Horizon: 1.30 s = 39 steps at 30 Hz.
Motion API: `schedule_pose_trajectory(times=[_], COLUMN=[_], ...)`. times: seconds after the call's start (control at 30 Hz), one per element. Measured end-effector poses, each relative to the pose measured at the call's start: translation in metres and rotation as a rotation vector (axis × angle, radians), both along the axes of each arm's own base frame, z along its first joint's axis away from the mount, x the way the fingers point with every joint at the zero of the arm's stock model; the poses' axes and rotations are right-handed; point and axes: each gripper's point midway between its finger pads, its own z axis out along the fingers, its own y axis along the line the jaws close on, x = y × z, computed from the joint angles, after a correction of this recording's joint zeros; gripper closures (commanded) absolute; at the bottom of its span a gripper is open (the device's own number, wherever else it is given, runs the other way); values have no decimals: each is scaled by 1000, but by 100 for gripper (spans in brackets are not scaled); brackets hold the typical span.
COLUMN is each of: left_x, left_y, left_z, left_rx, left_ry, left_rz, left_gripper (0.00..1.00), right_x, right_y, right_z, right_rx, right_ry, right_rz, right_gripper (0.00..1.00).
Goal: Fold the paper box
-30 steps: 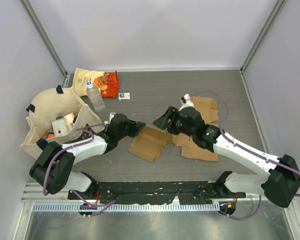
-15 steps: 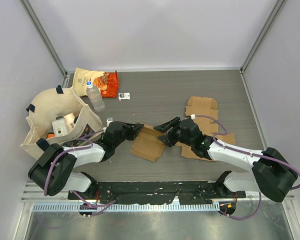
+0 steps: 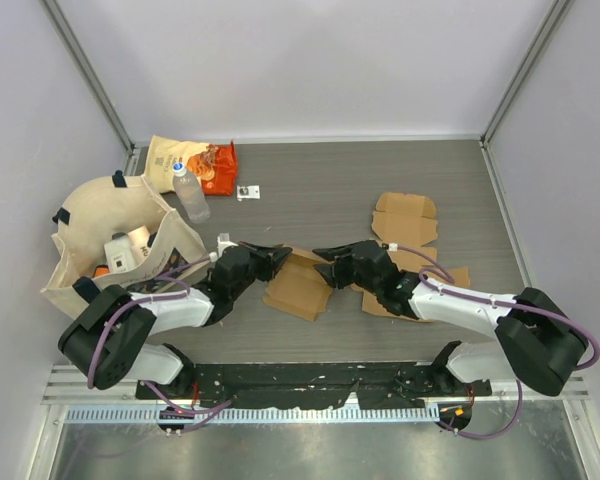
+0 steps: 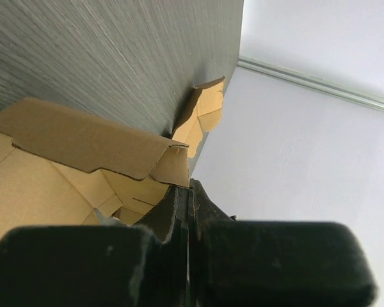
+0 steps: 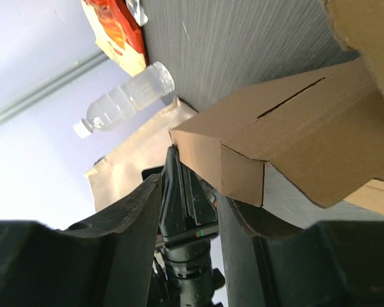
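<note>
Two robot arms meet low over a part-folded cardboard box [image 3: 298, 285] lying mid-table, just in front of their bases.

The left gripper [image 3: 280, 252] has its fingers pressed together at the box's left flap; whether any card is pinched between them cannot be told. The right gripper [image 3: 322, 255] has its fingers spread, with a raised box corner just ahead of them. The two grippers are close, so they could likely knock together. With so little hold on the left, a push from the right might slide the light box or crease a flap off its fold line. Beyond the right arm lie spare cardboard flats [image 3: 404, 216]. Far left are a cloth bag [image 3: 100, 215], a bottle [image 3: 190, 195] and snack packets [image 3: 202, 160]. The table [image 3: 330, 190] is dark grey woodgrain, enclosed by plain pale walls.
</note>
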Motion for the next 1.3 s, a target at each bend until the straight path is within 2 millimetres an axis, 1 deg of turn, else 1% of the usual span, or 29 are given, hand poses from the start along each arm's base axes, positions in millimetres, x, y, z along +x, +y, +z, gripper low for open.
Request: schedule_pose_trajectory(times=[0.1,0.2,0.3,0.33,0.47,0.63,0.7,0.87,0.93,1.0,1.03,1.07,1.1,1.2,1.23,1.3], left_x=[0,2,3,3,3,3,3,3,3,3,2,2,1,-1,-2,-5], left_y=[0,2,3,4,4,5,4,5,5,5,5,5,5,8,9,9], left_z=[0,-1,-1,-2,-2,-3,-3,-5,-5,-5,-5,-6,-7,-12,-13,-13], left_rx=[9,16,24,28,33,39,42,54,58,60,61,63,66,78,86,113], left_ry=[-7,-11,-15,-15,-15,-18,-19,-19,-22,-23,-23,-23,-22,-16,-20,-33], left_rz=[9,24,39,43,48,58,59,61,61,60,60,59,59,59,55,33], left_gripper=[100,100,100,100,100,100,100,100,100,100,100,99,97,78,65,58], right_x=[7,12,15,16,17,19,20,21,21,21,21,21,22,23,23,24], right_y=[-5,-4,-3,-3,-3,-3,-3,-3,-3,-3,-3,-3,-3,-1,-1,0], right_z=[1,0,-4,-5,-8,-12,-15,-21,-22,-23,-23,-23,-23,-23,-24,-22], right_rx=[-10,-15,-30,-35,-44,-57,-64,-77,-79,-80,-80,-81,-79,-81,-85,-87], right_ry=[6,10,23,25,29,35,41,51,52,52,51,51,48,42,41,22], right_rz=[-51,-75,-89,-93,-102,-109,-111,-115,-116,-117,-117,-117,-118,-112,-109,-102], right_gripper=[60,63,63,65,69,72,76,77,80,85,94,99,99,99,99,99])
